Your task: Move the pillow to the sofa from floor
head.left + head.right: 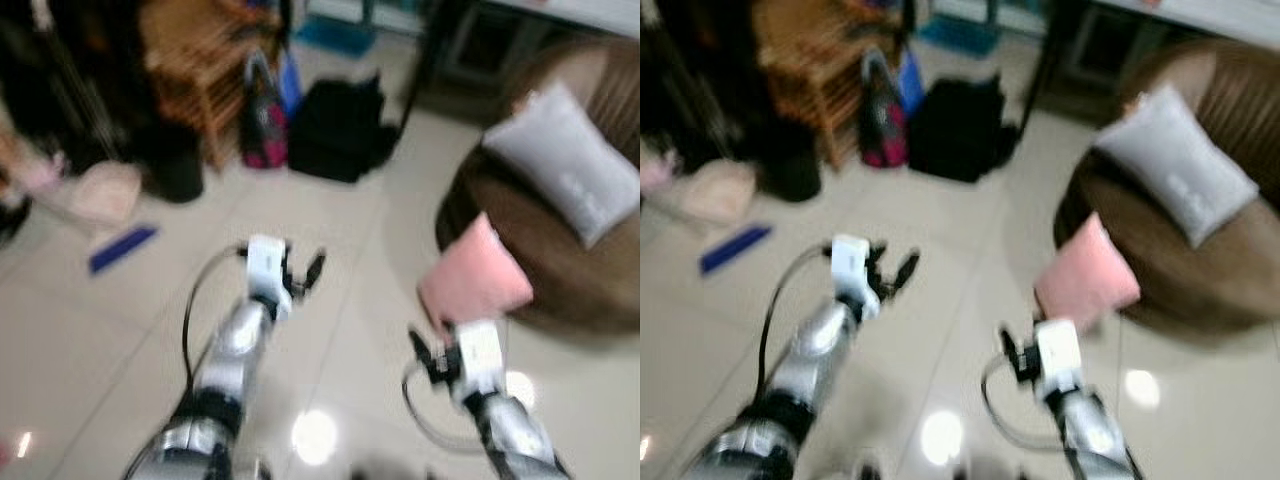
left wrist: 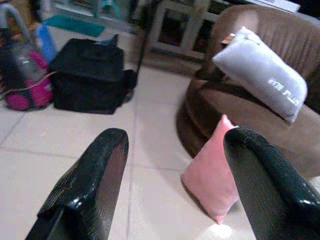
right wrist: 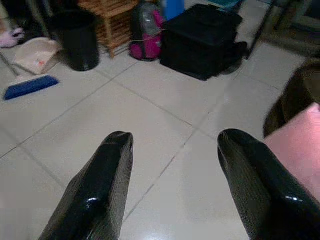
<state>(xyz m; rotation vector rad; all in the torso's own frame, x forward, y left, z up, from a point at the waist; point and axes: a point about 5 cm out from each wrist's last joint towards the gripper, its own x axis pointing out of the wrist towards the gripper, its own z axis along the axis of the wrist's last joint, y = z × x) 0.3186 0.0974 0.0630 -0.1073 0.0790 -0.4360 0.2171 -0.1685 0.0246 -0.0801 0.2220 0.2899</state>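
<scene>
- Blue brush [image 1: 122, 248]: lies flat on the tiled floor [image 1: 330, 230], far to the left of the sofa, beside a dustpan [image 3: 37, 55]; cleaning gear parked out of the walking path.
- Wooden rack [image 1: 205, 70] and black bag [image 1: 338, 130]: stand on the floor left of the sofa, the bag nearer to it; clutter that narrows the approach from that side.
- Left gripper [image 1: 300, 272]: held out over bare tiles, well left of the sofa, fingers [image 2: 92, 182] spread apart and empty. Its wrist camera looks toward the pink pillow, which suggests that the arm is raised in readiness for a two-handed pickup.
- Right gripper [image 3: 172, 185]: raised just short of the sofa's front, fingers parted with nothing between them; the pillow's edge sits just beside one finger in its wrist view, apart from it.
- Pink pillow [image 1: 473, 275]: the object to be moved; it stands on one corner on the floor, leaning against the sofa's front, not yet lifted.
- Brown sofa [image 1: 560, 270]: the round destination; the seat beside the grey pillow [image 1: 570, 160] resting against its back looks free to receive the pink one.
</scene>
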